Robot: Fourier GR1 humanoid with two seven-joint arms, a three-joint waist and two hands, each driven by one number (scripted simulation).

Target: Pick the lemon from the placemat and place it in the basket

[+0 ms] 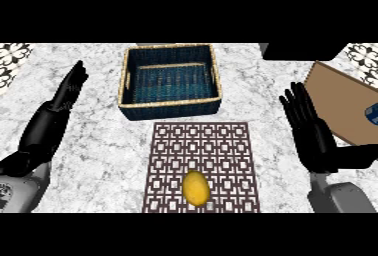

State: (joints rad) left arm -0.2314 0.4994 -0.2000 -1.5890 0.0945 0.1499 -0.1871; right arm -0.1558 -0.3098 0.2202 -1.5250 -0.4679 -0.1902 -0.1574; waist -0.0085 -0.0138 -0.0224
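one oval lemon (195, 188) on fretwork placemat (205, 150), woven rectangular basket (170, 104) beyond

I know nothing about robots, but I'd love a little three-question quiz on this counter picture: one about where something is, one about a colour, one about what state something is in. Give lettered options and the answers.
1. Where does the lemon lie?
A. inside the basket
B. on the placemat's near end
C. on the bare marble

2. What colour is the weave of the basket?
A. red
B. white
C. dark blue

3. How does the right hand stand?
A. open, holding nothing
C. curled round the lemon
B. pressed flat on the lemon

Answers:
1 B: the lemon sits on the patterned placemat, near its edge closest to the robot.
2 C: the walls are dark blue, with a pale tan rim.
3 A: its fingers are straight, well to the right of the placemat.
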